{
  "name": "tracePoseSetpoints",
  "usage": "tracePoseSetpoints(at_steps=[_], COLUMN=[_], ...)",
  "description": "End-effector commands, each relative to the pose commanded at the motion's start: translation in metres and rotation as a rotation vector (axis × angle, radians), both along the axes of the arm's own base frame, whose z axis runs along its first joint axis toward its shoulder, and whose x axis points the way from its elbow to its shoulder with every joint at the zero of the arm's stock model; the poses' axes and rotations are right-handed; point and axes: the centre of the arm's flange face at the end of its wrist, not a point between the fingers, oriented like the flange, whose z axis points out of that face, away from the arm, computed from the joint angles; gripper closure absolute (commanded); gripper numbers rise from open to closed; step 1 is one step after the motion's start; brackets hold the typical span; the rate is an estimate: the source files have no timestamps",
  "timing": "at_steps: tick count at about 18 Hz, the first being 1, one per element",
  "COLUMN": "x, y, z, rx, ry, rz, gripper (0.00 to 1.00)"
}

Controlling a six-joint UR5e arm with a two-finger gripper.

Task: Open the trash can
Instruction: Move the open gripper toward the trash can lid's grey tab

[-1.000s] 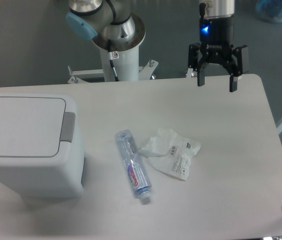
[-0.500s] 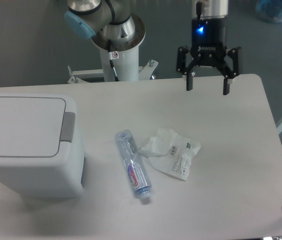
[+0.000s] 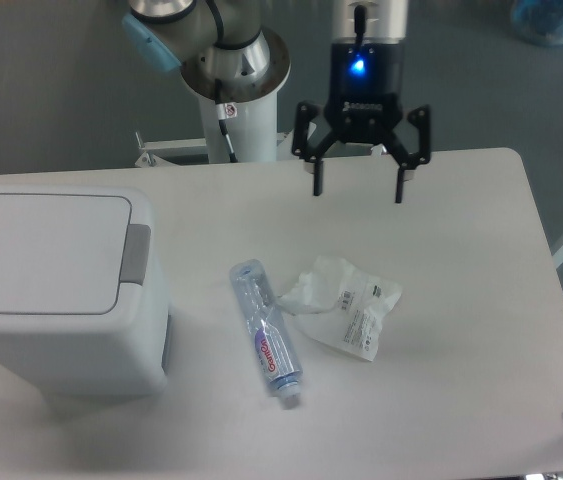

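The trash can (image 3: pixel 56 300) is a boxy white bin at the table's left side. Its flat white lid (image 3: pixel 41 250) lies shut, with a grey push tab (image 3: pixel 136 253) on the lid's right edge. My gripper (image 3: pixel 358 190) hangs over the far middle of the table, well to the right of the bin. Its two black fingers are spread wide and hold nothing.
A clear plastic water bottle (image 3: pixel 266 332) lies on the table right of the bin. A crumpled white wrapper (image 3: pixel 344 305) sits beside the bottle. The arm's white base column (image 3: pixel 239 100) stands behind the table's far edge.
My gripper has travelled left along the far side of the table and risen slightly, staying open. The bin, bottle and wrapper have not moved.
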Motion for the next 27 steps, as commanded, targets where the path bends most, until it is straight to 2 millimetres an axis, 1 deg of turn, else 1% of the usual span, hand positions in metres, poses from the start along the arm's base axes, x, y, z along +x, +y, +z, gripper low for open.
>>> tracePoseSetpoints(at_steps=[2, 3, 9, 14, 20, 22, 27], x=[0.012, 0.015, 0.038, 0.048, 0.060, 0.061, 0.067], y=[0.015, 0.021, 0.047, 0.070, 0.088, 0.091, 0.100], z=[-0.004, -0.006, -0.014, -0.016, -0.023, -0.026, -0.034], rx=[0.001, 0.002, 0.000, 0.007, 0.025, 0.036, 0.025], ry=[-0.024, -0.037, -0.081, -0.131, -0.181, -0.201, -0.212], rz=[-0.019, -0.023, -0.058, -0.053, -0.028, -0.006, -0.019], gripper=[0.00, 0.00, 0.00, 0.00, 0.00, 0.00, 0.00])
